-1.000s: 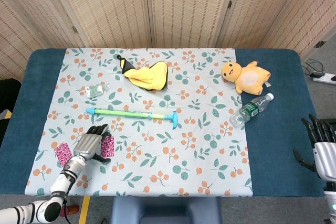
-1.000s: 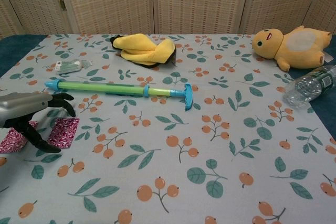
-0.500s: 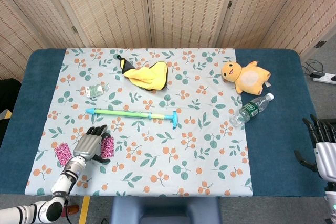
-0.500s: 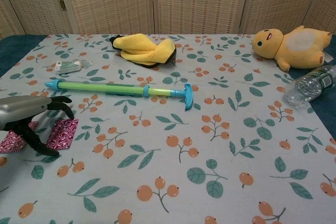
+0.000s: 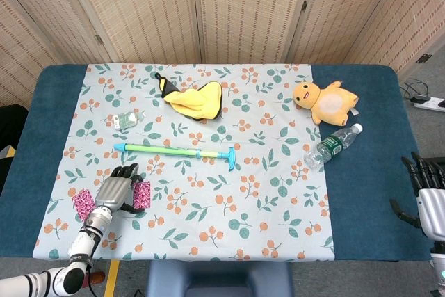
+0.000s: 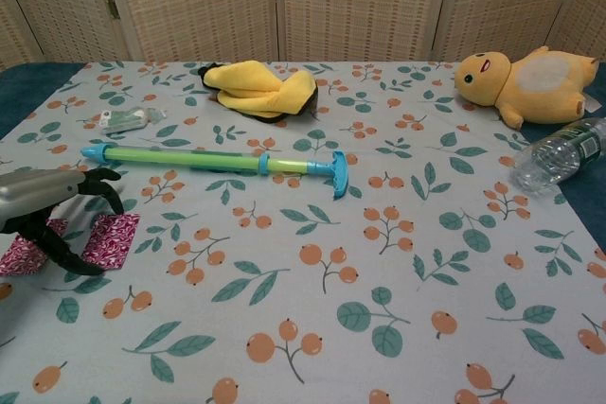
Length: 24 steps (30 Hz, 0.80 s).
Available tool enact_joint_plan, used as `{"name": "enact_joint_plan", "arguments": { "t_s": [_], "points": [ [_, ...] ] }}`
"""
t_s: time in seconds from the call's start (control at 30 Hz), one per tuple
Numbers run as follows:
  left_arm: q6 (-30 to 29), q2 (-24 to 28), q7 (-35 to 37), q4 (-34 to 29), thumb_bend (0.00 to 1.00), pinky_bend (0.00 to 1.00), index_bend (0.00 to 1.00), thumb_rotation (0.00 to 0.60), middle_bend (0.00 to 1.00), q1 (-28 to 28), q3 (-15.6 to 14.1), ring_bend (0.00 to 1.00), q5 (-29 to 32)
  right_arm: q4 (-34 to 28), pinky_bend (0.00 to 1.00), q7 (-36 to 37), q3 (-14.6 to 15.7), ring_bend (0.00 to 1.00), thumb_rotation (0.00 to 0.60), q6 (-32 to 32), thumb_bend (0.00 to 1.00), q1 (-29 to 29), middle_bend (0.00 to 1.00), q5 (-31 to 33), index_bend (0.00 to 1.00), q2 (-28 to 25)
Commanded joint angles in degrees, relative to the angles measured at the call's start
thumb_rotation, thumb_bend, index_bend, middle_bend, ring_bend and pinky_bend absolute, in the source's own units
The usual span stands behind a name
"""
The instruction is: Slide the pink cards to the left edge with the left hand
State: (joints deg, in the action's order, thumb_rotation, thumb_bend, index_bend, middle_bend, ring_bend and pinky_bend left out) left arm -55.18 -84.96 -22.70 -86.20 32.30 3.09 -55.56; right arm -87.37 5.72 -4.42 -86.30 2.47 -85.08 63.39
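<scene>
Pink and patterned, the two cards lie at the near left of the floral tablecloth [image 5: 208, 206]: one card [image 5: 82, 202] sits closer to the cloth's left edge, the other card [image 5: 142, 195] just right of my left hand [image 5: 115, 191]. I see that hand lying over the gap between them, palm down, dark fingers [image 6: 99, 184] spread and curled toward the cloth. In the chest view the fingertips come down beside the right card [image 6: 112, 239], but I cannot tell whether they actually touch it; the hand grips nothing. The left card [image 6: 28, 251] shows partly behind the fingers there.

My right hand [image 5: 425, 196] hangs off the table's right side, near the blue table cover [image 5: 365, 193], fingers apart and pointing up, nothing in it.

Further out, a green water-gun tube with blue ends [image 5: 177, 151] lies across the cloth, its T-handle to the right. Beyond it on the left is a small clear packet [image 5: 127, 119]. On the right, a clear plastic bottle with a green label [image 5: 334, 144] lies on its side at the seam where the cloth meets the blue cover. Behind it a yellow plush duck [image 5: 323, 101] lies on its back. At the far middle sits a yellow plush with a black tip [image 5: 191, 97], flopped flat.
</scene>
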Motion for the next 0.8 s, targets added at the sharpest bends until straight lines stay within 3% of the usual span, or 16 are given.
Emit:
{"name": "enact_joint_plan", "arguments": {
  "t_s": [0.03, 0.4, 0.8],
  "points": [
    [-1.06, 1.24, 0.88, -1.28, 0.13, 0.00, 0.32, 0.521, 0.00, -0.71, 0.14, 0.00, -0.47, 0.02, 0.00, 0.02, -0.05, 0.00, 0.600, -0.04, 0.33, 0.00, 0.00, 0.02, 0.00, -0.05],
    [-5.27, 7.57, 4.15, -6.23, 0.13, 0.00, 0.32, 0.521, 0.00, -4.15, 0.40, 0.00, -0.67, 0.69, 0.00, 0.80, -0.11, 0.00, 0.600, -0.21, 0.33, -0.14, 0.00, 0.05, 0.00, -0.08],
    [-4.82, 10.55, 7.52, -3.32, 0.13, 0.00, 0.32, 0.524, 0.00, -8.26, -0.24, 0.00, 5.28, 0.34, 0.00, 0.35, -0.64, 0.00, 0.600, 0.11, 0.33, 0.55, 0.00, -0.14, 0.00, -0.75]
  ]
}}
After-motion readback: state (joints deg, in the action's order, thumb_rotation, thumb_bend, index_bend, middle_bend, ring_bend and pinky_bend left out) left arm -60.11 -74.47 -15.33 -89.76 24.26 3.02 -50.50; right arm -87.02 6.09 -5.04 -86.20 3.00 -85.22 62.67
